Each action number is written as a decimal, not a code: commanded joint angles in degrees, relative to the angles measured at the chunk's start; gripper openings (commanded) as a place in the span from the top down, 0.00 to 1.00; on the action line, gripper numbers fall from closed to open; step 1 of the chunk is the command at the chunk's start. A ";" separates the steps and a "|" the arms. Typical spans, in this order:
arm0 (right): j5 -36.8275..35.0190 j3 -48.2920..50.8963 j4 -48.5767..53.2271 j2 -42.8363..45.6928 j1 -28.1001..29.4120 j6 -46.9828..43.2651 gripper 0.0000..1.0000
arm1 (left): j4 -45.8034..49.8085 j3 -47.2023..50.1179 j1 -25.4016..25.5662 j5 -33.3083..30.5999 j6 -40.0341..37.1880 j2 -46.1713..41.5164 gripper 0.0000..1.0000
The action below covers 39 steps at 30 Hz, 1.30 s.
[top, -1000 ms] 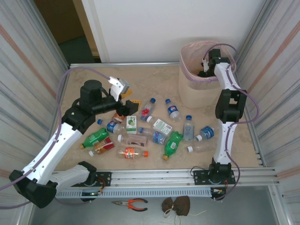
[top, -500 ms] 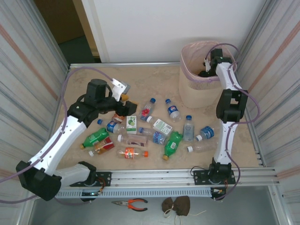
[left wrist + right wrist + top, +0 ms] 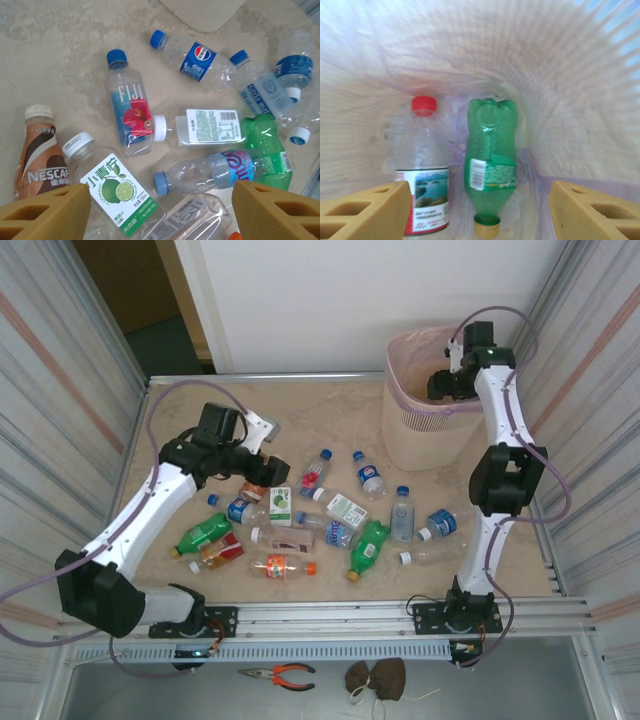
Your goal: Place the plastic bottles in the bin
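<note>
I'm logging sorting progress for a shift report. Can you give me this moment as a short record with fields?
bin: beige ribbed basket with pink liner, far right of the table
in bin: red-capped clear bottle; green bottle
on table: many bottles lying loose, among them a Fiji bottle and a Pepsi bottle
left gripper: open, above the loose bottles, holding nothing
right gripper: open, over the bin's mouth, holding nothing
</note>
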<state>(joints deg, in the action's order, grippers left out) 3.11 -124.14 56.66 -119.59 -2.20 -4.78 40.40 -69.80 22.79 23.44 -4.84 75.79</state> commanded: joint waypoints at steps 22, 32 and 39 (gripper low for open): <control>12.08 18.23 -11.13 35.08 0.09 9.74 0.28 | 15.68 -8.64 -5.86 -13.93 -6.54 20.04 0.28; 13.09 25.63 -10.43 42.76 0.36 10.53 0.27 | 16.40 -12.56 -6.59 -17.70 -7.20 29.67 0.24; 12.49 27.64 -9.42 45.89 1.48 10.56 0.27 | 15.97 -12.62 -7.71 -15.18 -7.17 33.02 0.24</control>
<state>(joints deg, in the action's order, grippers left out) 15.05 -96.82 46.78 -76.12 -1.52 4.54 54.72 -80.97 15.66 7.35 -10.76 107.87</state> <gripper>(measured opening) 0.730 0.762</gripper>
